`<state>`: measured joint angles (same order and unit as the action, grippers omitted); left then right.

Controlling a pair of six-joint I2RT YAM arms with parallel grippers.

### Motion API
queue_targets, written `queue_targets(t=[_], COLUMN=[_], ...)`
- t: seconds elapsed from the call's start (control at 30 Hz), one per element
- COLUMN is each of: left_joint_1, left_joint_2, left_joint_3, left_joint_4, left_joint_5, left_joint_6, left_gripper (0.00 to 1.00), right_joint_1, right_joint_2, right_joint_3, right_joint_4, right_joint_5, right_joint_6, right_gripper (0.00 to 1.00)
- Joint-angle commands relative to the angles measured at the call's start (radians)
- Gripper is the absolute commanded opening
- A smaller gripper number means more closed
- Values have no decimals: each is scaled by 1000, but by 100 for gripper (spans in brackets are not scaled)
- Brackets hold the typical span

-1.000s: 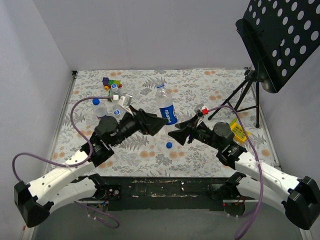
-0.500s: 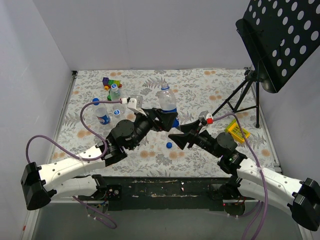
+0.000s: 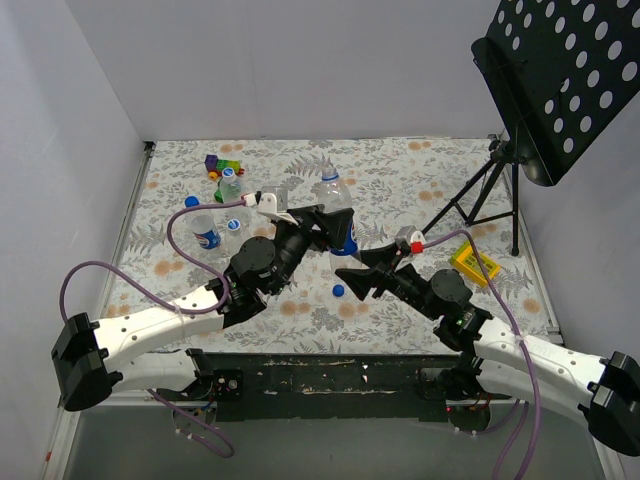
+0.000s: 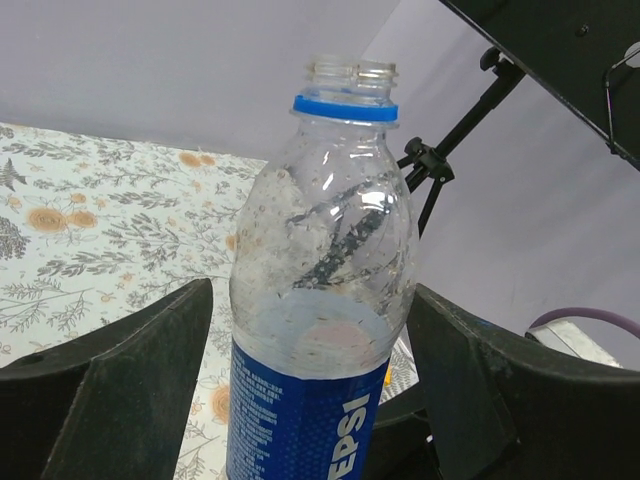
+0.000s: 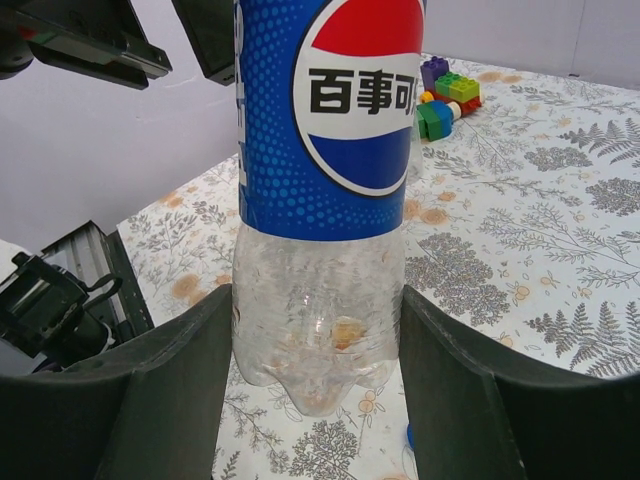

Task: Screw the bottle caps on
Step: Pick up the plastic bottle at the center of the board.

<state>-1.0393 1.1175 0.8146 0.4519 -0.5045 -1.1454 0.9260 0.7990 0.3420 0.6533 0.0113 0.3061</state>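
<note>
Nearest you, a small round blue cap [image 3: 338, 290] lies flat on the surface [image 3: 400, 170], a cloth printed with grey ferns and orange blooms. Just past it your right gripper [image 5: 316, 300] is closed on the bottle. Its smooth black fingers [image 5: 130, 400] flank the bottle [image 4: 330, 200] at its lumpy, clear base. They sit right at its walls and hold it up.

The bottle is upright above mid-surface, made of thin see-through plastic beaded with droplets inside. It wears a glossy blue Pepsi label around its middle and a blue collar ring under a bare threaded neck. Its base is held clear of the cloth.

Your left gripper [image 3: 335, 222] reaches in from the other side at shoulder height. It is open, with a sliver of cloth showing between one finger and the bottle.

Further left lie a second labelled bottle [image 3: 206, 236] and a plain one [image 3: 230, 187]. Beyond them are bright toy blocks [image 3: 222, 165]. Far right stands a black perforated music stand [image 3: 560, 70] on a tripod.
</note>
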Motion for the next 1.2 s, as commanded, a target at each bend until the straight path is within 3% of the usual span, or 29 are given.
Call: queue_targets(t=[0.0, 0.23, 0.43, 0.67, 0.83, 1.0, 1.17], left_joint_1=[-4, -2, -2, -1, 60, 203, 234], left_joint_2=[1, 10, 2, -12, -54, -159, -281], left_joint_3=[18, 21, 6, -6, -5, -38, -86], left_joint_4=[62, 67, 61, 42, -67, -237, -373], left_joint_5=[-39, -35, -48, -74, -5, 196, 406], left_joint_6=[29, 61, 62, 136, 228, 246, 358], left_gripper=[75, 67, 43, 39, 38, 37, 38], right_joint_1=[17, 34, 40, 42, 40, 25, -64], right_joint_2=[-1, 12, 12, 11, -4, 32, 172], right_joint_3=[-3, 2, 2, 28, 100, 225, 388], right_joint_4=[48, 42, 34, -29, -246, -548, -843], right_joint_5=[44, 49, 56, 64, 127, 162, 96], right_joint_6=[-35, -44, -44, -50, -61, -61, -53], right_gripper=[54, 54, 58, 73, 80, 84, 84])
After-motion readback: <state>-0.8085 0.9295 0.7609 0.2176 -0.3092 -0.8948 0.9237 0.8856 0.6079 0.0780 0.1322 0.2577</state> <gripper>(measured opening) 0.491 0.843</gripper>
